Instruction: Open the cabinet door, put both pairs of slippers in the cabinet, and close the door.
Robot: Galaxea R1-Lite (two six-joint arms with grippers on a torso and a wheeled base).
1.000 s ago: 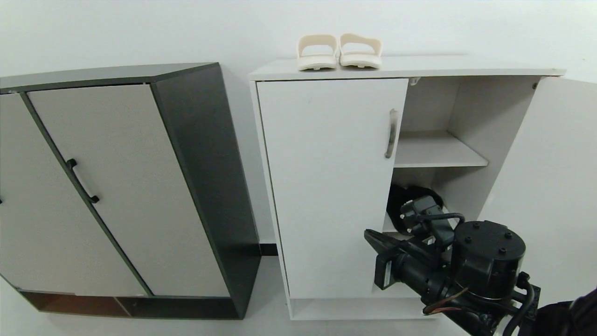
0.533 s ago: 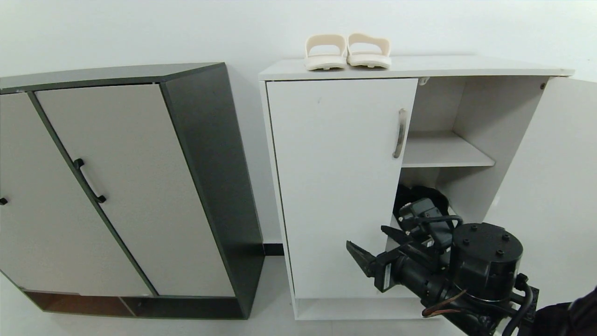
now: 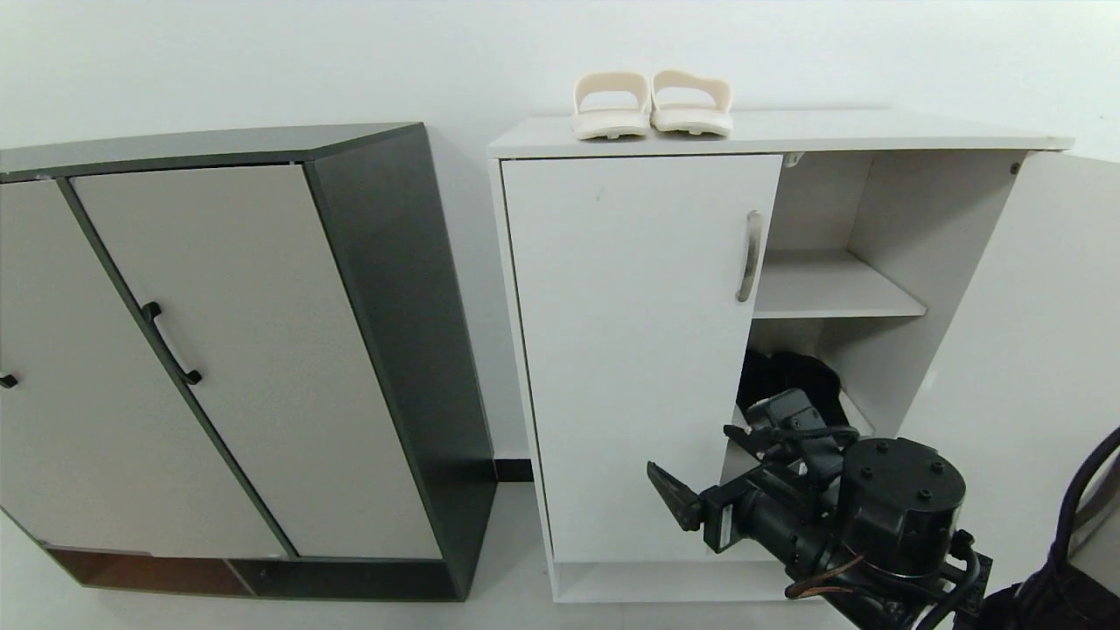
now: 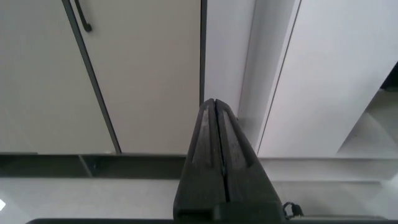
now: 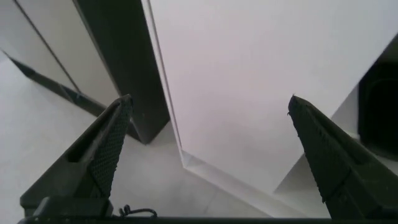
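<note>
Hovering low before the white cabinet (image 3: 770,131), right claw (image 3: 704,477) spread wide, empty. Left claw (image 4: 215,106) pressed closed, nothing between. Cream slippers (image 3: 652,103) sit side by side on the cabinet top. Dark pair (image 3: 792,381), probably slippers, lies on the lower shelf inside. Cream slippers look light, soft, springy: pinch across the strap arch.

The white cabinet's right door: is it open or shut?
Open: the right door is swung wide, showing the shelf and black slippers inside.
</note>
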